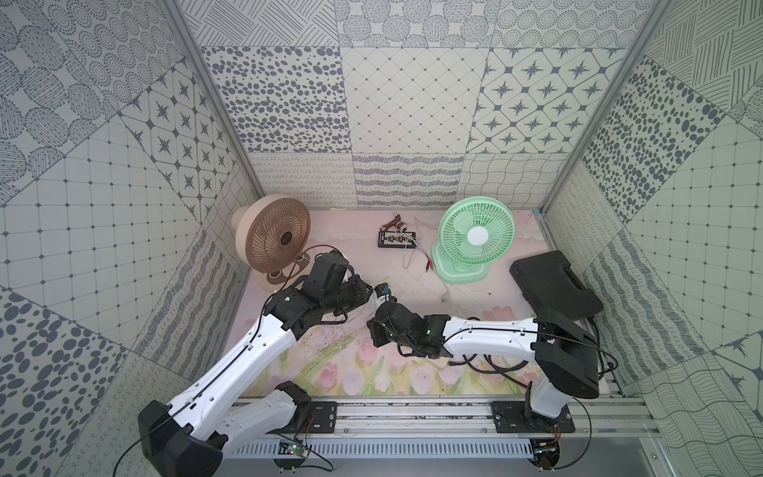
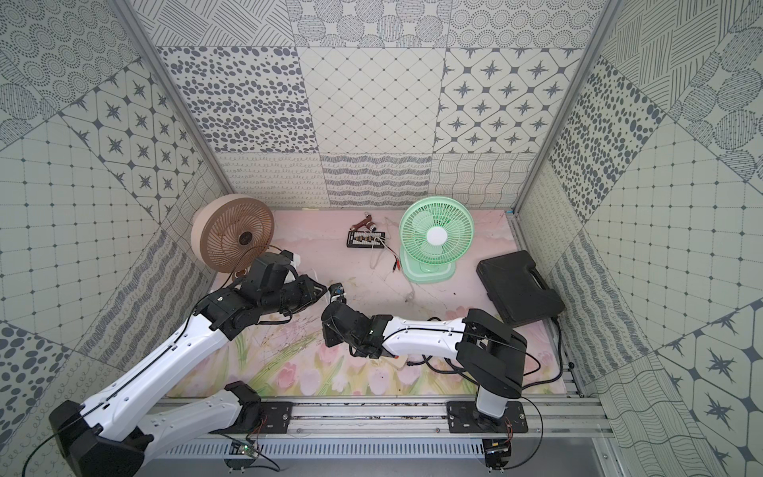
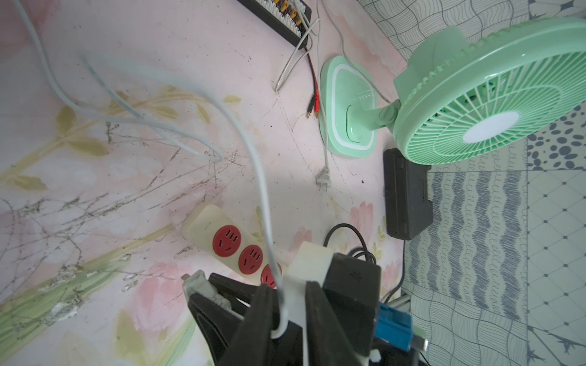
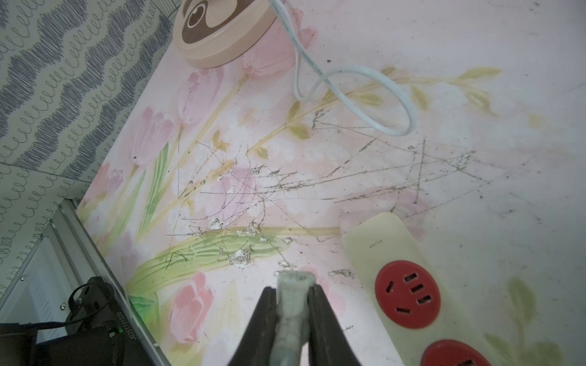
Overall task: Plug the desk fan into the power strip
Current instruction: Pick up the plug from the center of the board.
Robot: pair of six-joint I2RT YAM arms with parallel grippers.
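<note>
Right gripper (image 4: 292, 289) is clamping the brown fan's plug (image 4: 293, 279), seemingly readying it for the power strip (image 4: 380, 240); left gripper (image 3: 288, 285) is standing parted, loosely guiding the white cord (image 3: 264, 196).

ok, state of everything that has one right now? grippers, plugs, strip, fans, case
left gripper: open, white cord passing between its fingers
right gripper: shut on brown fan's plug
brown fan's plug: held, not in any socket
power strip: flat on the table, visible sockets empty
brown fan: upright
green fan: upright
green fan's plug: loose on the table, unplugged
black case: shut, lying flat
</note>
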